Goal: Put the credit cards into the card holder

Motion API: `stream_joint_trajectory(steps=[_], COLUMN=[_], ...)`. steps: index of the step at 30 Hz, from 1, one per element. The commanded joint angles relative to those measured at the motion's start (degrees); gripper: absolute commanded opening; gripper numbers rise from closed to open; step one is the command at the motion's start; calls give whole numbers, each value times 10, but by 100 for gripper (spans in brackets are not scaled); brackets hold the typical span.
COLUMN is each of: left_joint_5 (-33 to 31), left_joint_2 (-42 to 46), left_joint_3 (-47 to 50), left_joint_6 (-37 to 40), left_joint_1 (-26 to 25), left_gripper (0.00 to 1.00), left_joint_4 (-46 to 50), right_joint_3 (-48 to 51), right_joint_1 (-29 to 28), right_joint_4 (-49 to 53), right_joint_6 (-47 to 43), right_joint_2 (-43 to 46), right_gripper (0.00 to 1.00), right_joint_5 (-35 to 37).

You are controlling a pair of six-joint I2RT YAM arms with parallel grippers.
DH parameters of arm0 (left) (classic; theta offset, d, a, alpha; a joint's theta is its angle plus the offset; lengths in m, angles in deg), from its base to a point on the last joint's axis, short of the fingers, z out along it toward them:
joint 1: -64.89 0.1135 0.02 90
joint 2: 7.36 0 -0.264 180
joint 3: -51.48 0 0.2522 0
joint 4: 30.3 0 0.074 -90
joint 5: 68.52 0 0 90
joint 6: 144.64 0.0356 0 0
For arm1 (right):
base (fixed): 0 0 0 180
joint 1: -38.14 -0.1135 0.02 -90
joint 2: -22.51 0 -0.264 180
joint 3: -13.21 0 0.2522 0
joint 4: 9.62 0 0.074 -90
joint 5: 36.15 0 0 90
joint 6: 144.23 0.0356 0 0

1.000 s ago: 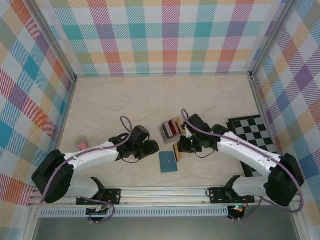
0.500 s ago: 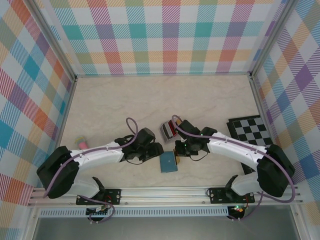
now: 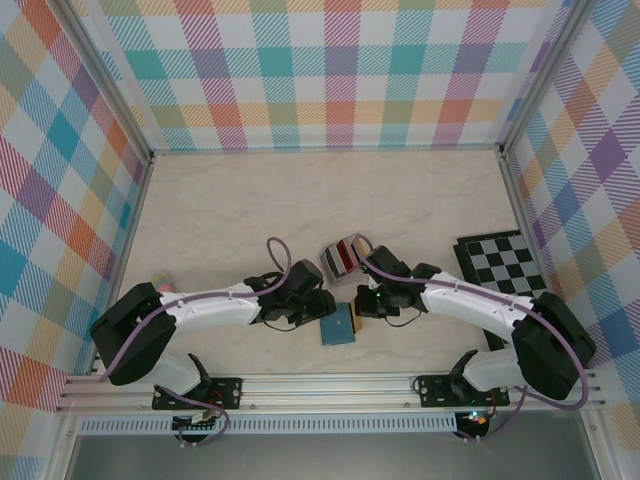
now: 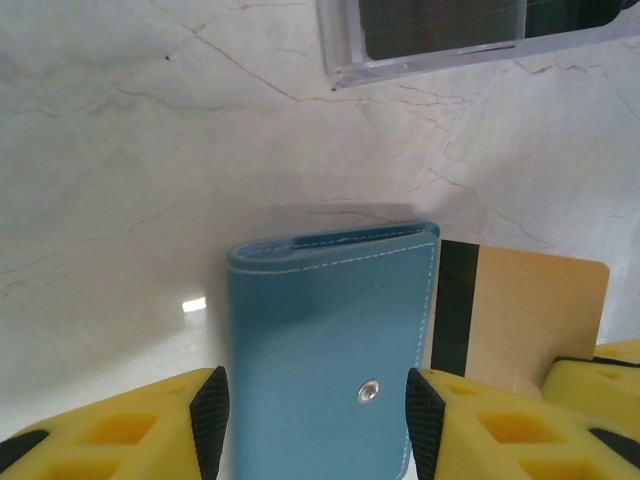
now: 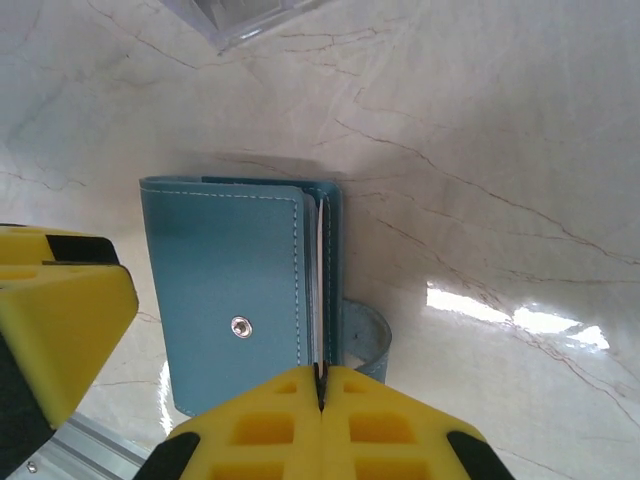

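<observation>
Where my two hands meet: over the card holder [image 3: 337, 326], which lies shut on the table [image 3: 250, 210] near the front edge, between my arms.
Left hand: my left gripper [image 4: 315, 415] is spread, its fingers [image 4: 208, 420] on either side of the holder with the pads right at its cover. I cannot tell whether they squeeze it.
Right hand: my right gripper [image 5: 320, 385] is pressed together, pinching a gold card [image 4: 525, 315] by one end.
Card: its black stripe faces my left wrist camera and it sits just beside the holder's edge. From my right wrist it is edge-on, a thin sliver pointing at the holder's open side.
Holder: teal, snap stud on top, strap tab curling out onto the table.
In the way: my own hands crowd each other. One left finger sits just beside the holder's far side, and my right gripper edges in behind the card.
Rack: a clear rack [image 4: 340, 45] stands just beyond the holder, apart from it, with other cards [image 3: 347, 256] in it, red and dark.
Further off: a chequered board [image 3: 505, 265] lies by the right wall, partly under my right arm. A small pink thing [image 3: 162, 288] peeks out beside my left arm, well apart.
</observation>
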Motion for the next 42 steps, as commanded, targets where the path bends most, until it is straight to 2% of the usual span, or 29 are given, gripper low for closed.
stream_joint_trajectory(steps=[1, 6, 13, 18, 25, 34, 42], left_joint_5=[3, 7, 19, 15, 11, 7, 1], left_joint_2=[-20, -32, -54, -55, -53, -54, -42], left_joint_3=[-5, -4, -1, 1, 5, 4, 3], left_joint_6=[-8, -10, -14, -17, -19, -22, -20], left_joint_1=[-9, -9, -10, -10, -10, -10, -10], left_gripper=[52, 50, 48, 47, 46, 46, 52], left_joint_4=[-19, -24, -47, -48, -42, -37, -40], right_joint_3=[11, 31, 60, 56, 47, 36, 30], right_joint_1=[1, 6, 9, 9, 9, 9, 9], right_joint_4=[-24, -31, -98, -87, -60, -48, -61], right_joint_6=[3, -6, 5, 5, 1, 1, 26], right_joint_2=[3, 10, 22, 10, -1, 0, 22], right_gripper=[0, 0, 0, 7, 11, 1, 1], right_joint_5=[-15, -6, -61, -59, -43, -48, -67])
